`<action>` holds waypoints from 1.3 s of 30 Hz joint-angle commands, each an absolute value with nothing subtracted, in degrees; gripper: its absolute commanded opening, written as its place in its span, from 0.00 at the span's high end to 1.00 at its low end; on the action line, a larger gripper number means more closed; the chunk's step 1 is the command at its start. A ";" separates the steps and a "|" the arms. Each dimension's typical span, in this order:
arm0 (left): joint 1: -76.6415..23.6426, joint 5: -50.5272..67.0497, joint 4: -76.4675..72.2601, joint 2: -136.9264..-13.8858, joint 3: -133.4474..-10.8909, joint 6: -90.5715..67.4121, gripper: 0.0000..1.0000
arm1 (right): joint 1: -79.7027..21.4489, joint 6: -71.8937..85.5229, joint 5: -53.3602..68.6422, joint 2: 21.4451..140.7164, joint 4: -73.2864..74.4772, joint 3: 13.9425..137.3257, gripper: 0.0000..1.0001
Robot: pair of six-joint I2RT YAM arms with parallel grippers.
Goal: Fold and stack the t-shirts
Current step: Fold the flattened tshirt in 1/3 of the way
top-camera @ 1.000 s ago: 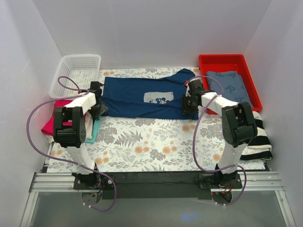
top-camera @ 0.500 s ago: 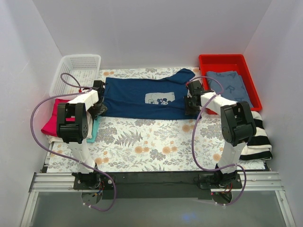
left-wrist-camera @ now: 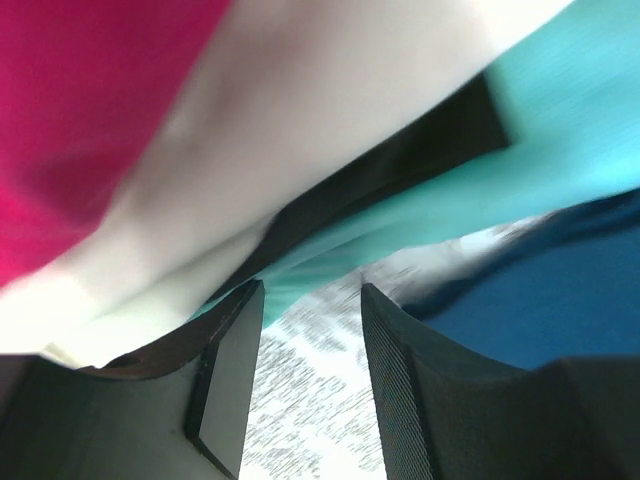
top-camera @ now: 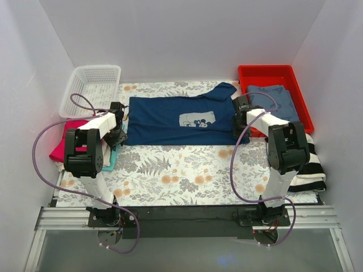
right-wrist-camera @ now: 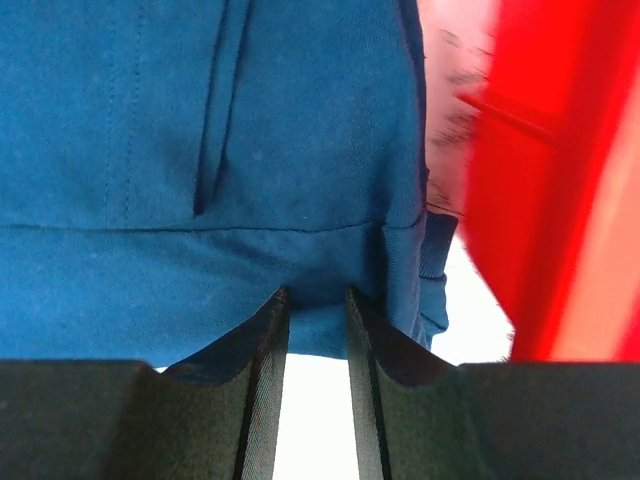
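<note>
right claw [right-wrist-camera: 318, 292] nearly closed, its tips parted over the hem of the navy tee [top-camera: 170, 122] at the tee's right edge, just beside the red tray [top-camera: 266, 72]. we see the left claw [left-wrist-camera: 310, 290] partly open and holding nothing. only the floral cloth [top-camera: 170, 170] shows in its gap, and the navy tee's left edge lies just outside one finger.

the navy tee is spread flat across the far half of the table, between the white basket [top-camera: 91, 79] and the tray. its pale-blue print [top-camera: 197, 119] faces up, right of centre, and a flap of cloth pokes out at the far right corner.

at the table's left edge, under the left arm, we find a loose pile: a pink tee [top-camera: 65, 144], a cream tee [left-wrist-camera: 300, 130] and a teal tee [left-wrist-camera: 560, 150]. from the left wrist the pink lies over the cream and the cream over the teal.

a folded grey-blue garment [top-camera: 278, 102] lies in the tray. a striped garment [top-camera: 312, 170] lies at the right edge beside the right arm.
</note>
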State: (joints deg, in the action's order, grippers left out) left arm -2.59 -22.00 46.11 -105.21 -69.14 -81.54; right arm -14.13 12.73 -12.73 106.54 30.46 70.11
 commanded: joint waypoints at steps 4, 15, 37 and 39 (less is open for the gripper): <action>-1.76 -21.09 52.56 -96.25 -66.09 -82.62 0.58 | -12.83 13.88 -19.34 105.39 37.97 70.14 0.67; -1.76 -16.96 49.49 -94.38 -72.58 -82.09 0.58 | -12.83 13.27 -12.49 100.10 37.09 78.20 0.60; -1.76 -14.59 46.76 -98.44 -74.18 -81.30 0.58 | -12.83 13.97 -5.19 110.92 31.91 81.38 0.54; -1.76 -14.68 46.67 -98.61 -73.92 -81.21 0.58 | -12.83 13.89 -4.83 111.71 31.99 81.74 0.55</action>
